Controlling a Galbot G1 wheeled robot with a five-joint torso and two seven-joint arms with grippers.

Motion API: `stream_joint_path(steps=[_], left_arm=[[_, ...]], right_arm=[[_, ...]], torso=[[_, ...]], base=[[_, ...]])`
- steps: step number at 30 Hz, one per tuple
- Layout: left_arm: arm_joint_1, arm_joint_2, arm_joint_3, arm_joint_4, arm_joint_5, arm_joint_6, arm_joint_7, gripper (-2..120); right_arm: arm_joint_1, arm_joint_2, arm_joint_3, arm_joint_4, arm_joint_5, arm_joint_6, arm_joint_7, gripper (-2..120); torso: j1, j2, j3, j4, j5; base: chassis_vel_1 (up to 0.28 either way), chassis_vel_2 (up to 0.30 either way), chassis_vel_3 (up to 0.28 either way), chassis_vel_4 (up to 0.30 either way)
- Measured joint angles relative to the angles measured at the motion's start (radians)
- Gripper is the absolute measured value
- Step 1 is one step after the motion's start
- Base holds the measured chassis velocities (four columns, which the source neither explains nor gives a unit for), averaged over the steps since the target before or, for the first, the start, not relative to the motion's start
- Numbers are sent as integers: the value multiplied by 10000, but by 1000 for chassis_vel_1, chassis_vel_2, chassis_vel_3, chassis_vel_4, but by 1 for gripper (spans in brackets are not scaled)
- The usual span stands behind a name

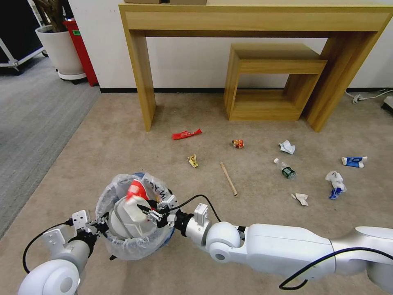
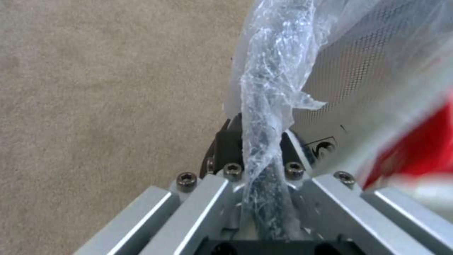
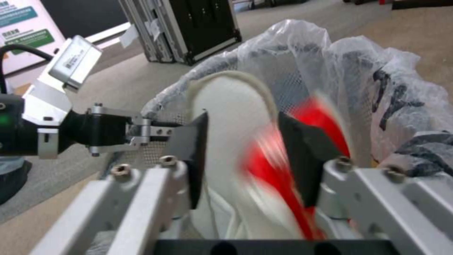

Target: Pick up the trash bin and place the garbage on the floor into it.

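- The left gripper point(image 1: 103, 224) is clamped on the near rim of the bin point(image 1: 135, 241), pinching the bunched plastic liner point(image 2: 267, 106) between its fingers, as the left wrist view shows; the bin hangs clear of the carpet point(image 1: 123, 135).
- The right gripper point(image 1: 148, 212) reaches over the opposite rim, its tips inside the bin's mouth and its jaws spread apart.
- Between those black pads point(image 3: 302, 148) sits a blurred red-and-white wrapper point(image 3: 269, 166); whether the pads touch it cannot be told.
- Under the wrapper, a smooth, rounded white object lies in the bin's interior.
- Ahead of the right gripper, well apart from it, litter lies on the carpet: a red wrapper point(image 1: 186, 134), a small yellow wrapper point(image 1: 193, 160) and a wooden stick point(image 1: 228, 178).
- Farther out to that gripper's right lie an orange wrapper point(image 1: 238, 143), a green-labelled bottle point(image 1: 285, 169), a white paper ball point(image 1: 287, 147), a paper scrap point(image 1: 301, 198) and two blue-white packets point(image 1: 354, 161) point(image 1: 335, 184).
- Beyond the litter stand a wooden table point(image 1: 254, 24) and, under it, a wooden shelf point(image 1: 270, 82).
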Motion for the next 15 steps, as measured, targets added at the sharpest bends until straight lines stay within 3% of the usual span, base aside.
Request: stream_joint_path(steps=[9, 11, 15], left_arm=[[23, 74, -65, 96, 0, 0, 0, 1], [24, 117, -94, 127, -2, 0, -1, 1], [-5, 155, -131, 201, -1, -1, -11, 1]], right_arm=[[-292, -66, 682, 381, 9, 73, -1, 76], [-537, -169, 1330, 645, 91, 87, 0, 88], [-998, -398, 2494, 1044, 168, 102, -8, 99]], torso=[[0, 0, 0, 1, 0], [0, 0, 0, 1, 0], [1, 0, 0, 0, 1]], base=[[0, 0, 0, 0], [0, 0, 0, 0], [0, 0, 0, 0]])
